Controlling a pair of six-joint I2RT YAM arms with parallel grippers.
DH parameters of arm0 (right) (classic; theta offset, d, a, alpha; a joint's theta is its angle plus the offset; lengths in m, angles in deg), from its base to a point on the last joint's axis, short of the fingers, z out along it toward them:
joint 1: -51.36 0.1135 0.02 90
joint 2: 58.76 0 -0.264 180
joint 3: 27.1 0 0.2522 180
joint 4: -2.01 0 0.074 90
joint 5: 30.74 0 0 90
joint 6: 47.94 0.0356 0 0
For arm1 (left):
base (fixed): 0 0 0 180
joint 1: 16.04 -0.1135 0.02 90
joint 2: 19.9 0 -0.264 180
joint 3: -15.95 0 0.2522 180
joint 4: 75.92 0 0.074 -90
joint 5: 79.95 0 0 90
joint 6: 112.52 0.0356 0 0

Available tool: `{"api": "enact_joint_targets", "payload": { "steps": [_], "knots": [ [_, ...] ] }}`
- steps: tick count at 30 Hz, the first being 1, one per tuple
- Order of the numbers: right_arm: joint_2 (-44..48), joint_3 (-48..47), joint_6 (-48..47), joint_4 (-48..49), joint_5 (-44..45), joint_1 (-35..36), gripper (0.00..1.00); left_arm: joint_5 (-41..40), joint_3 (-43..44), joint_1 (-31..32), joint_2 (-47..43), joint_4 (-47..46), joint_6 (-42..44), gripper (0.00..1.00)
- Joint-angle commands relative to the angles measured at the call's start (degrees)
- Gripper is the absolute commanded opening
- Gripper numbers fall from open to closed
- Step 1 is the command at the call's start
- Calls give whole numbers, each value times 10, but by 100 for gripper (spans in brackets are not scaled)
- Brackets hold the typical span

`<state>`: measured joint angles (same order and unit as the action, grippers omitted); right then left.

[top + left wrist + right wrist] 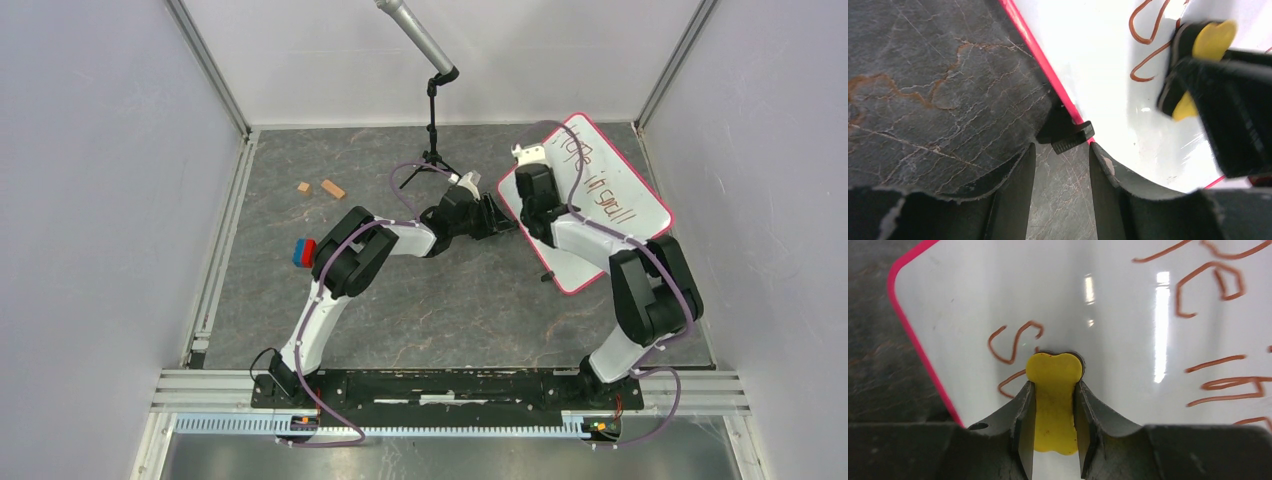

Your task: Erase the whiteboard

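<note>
The whiteboard (640, 225) lies slantwise at the far right of the table (400, 300). The right arm crosses over its near left part and hides that from above. Its red-brown writing (612, 195) is too small to read there, and the wrist views show only cut-off strokes.

The right gripper (1054, 384) is clenched on a yellow bone-shaped piece (1054, 367). The piece's far end rests against the board beside a curled stroke, and its underside is hidden.

The left gripper (1061, 150) sits at the board's left edge with its fingers released and only bare table between them. Just beyond their tips is a small black foot (1068, 135) under the pink rim.

Far left lie two orange blocks (325, 188). A red and blue block (303, 251) is partly hidden behind the left arm, and a microphone stand (435, 110) runs off the top.
</note>
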<state>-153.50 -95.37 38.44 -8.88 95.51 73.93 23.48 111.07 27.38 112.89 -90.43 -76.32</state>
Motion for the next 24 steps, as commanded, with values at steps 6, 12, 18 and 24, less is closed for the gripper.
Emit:
{"api": "enact_joint_targets", "payload": {
  "steps": [6, 12, 18, 24],
  "knots": [
    [-22, -63, -31, -6, -21, -37, 13, -6, -1, -1, 34, 36, -13, 52],
    [-82, -61, -16, -3, -34, 9, 13, -6, 2, -1, 33, 40, -7, 52],
    [-109, -77, 4, -10, -47, 11, 12, -6, 0, -2, 34, 37, -9, 52],
    [-90, -144, -20, -59, -13, -22, 12, -9, -1, -2, 30, 37, -6, 52]
  ]
}}
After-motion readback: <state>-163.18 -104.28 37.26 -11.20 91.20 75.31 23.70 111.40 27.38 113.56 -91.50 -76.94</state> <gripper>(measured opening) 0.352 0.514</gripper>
